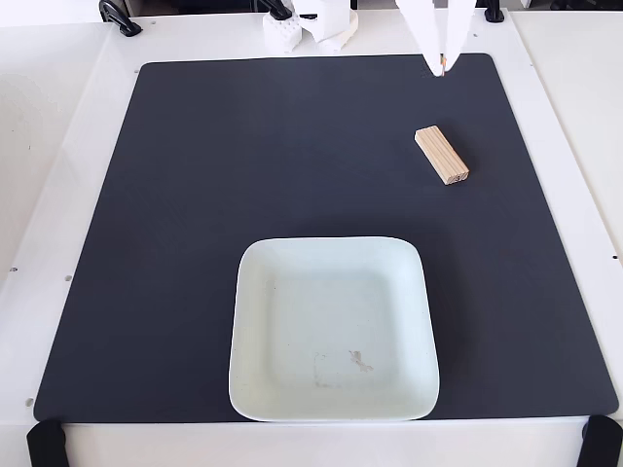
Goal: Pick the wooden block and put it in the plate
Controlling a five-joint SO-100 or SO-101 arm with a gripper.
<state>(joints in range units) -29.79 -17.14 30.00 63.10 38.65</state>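
Observation:
The wooden block [441, 155], a small light-tan bar with grain lines, lies diagonally on the black mat at the upper right. The plate [255, 292], a large pale mint-white square with rounded corners and a small smudge, sits at the lower middle of the mat and is empty. My gripper [440, 68] reaches in from the top edge, white, its fingertips together just above the mat's far edge, some way beyond the block. It holds nothing.
A black mat [195, 195] covers most of the white table. The arm's white base parts [307, 29] sit at the top middle. Black clamps stand at the table's corners [44, 443].

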